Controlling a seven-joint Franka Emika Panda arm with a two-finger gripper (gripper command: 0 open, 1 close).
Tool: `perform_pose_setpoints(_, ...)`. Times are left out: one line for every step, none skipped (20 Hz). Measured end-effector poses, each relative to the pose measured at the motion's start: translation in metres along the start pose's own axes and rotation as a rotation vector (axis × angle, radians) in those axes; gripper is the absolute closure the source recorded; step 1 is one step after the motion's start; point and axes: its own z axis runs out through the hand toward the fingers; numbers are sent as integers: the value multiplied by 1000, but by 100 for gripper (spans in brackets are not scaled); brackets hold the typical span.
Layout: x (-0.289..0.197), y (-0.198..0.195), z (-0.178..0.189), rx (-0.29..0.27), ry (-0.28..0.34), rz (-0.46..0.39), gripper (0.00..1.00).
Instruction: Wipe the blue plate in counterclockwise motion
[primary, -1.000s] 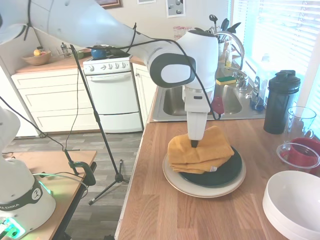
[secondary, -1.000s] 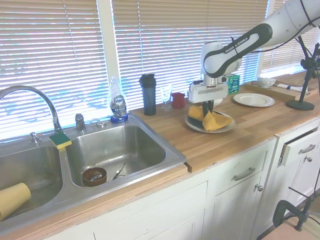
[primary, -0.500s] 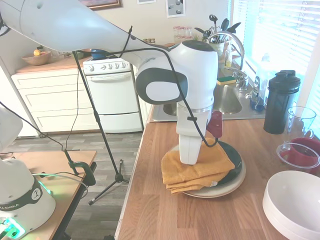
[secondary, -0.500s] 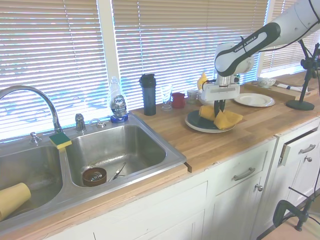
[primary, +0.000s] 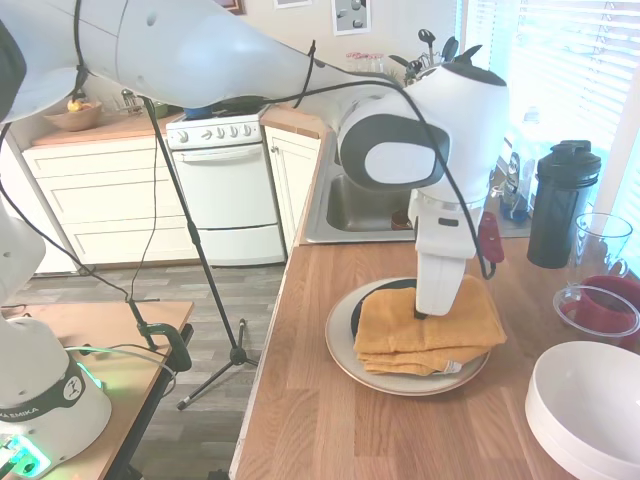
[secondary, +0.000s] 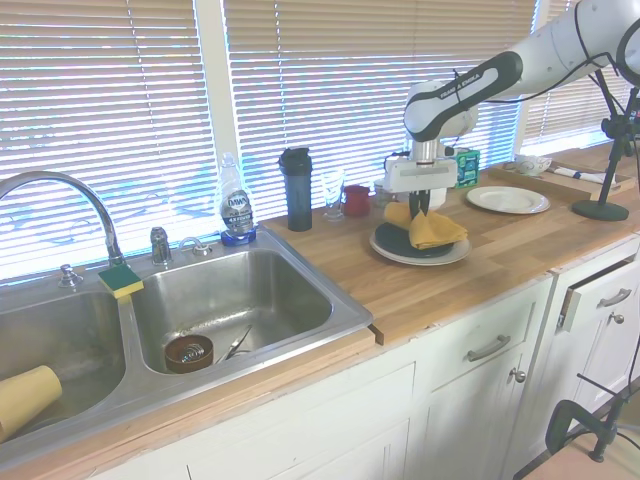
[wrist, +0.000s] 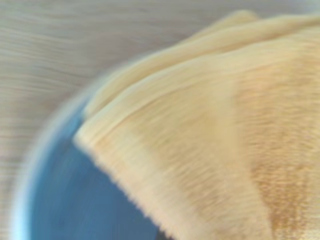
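Observation:
A folded mustard-yellow towel (primary: 430, 325) lies on the blue plate (primary: 359, 310), a dark glossy plate whose left part shows beside the towel. The blue plate sits on a larger beige plate (primary: 341, 352) on the wooden counter. My gripper (primary: 420, 314) points straight down and is shut on the towel, pressing it onto the plate. From the other side, the gripper (secondary: 418, 211) stands over the towel (secondary: 428, 229) with the dark plate (secondary: 397, 243) showing beneath. The blurred wrist view shows the towel (wrist: 215, 140) over the blue plate (wrist: 75, 200).
White bowls (primary: 590, 410) are stacked at the front right. A red cup behind a clear container (primary: 600, 310), a glass (primary: 601, 236) and a black shaker bottle (primary: 562, 205) stand to the right. The sink (primary: 365, 205) lies behind. A white plate (secondary: 508, 199) sits further along the counter.
The gripper has swept the towel around the plate: from its far-left part, to the near-left edge, and now across to the right side, which uncovers the plate's left part.

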Motion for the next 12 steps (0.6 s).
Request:
perform_pose_setpoints(-7, -7, -2, -3, 2, -8, 100)
perform_pose_setpoints(-16, -14, -3, -5, 6, -17, 100)
perform_pose_setpoints(-26, -21, -3, -7, 12, -26, 100)
perform_pose_setpoints(-36, -27, -3, -9, 18, -34, 100)
perform_pose_setpoints(-45, -31, -3, -12, 24, -44, 100)
perform_pose_setpoints(-54, -35, -2, -16, 31, -53, 100)
perform_pose_setpoints(-62, -38, -2, -19, 37, -61, 100)
perform_pose_setpoints(-69, -41, -1, -22, 43, -69, 100)
perform_pose_setpoints(-75, -43, 0, -26, 49, -75, 100)
perform_pose_setpoints(-80, -44, 2, -28, 54, -82, 100)
perform_pose_setpoints(-83, -45, 5, -29, 59, -87, 100)
perform_pose_setpoints(-86, -43, 7, -26, 66, -90, 100)
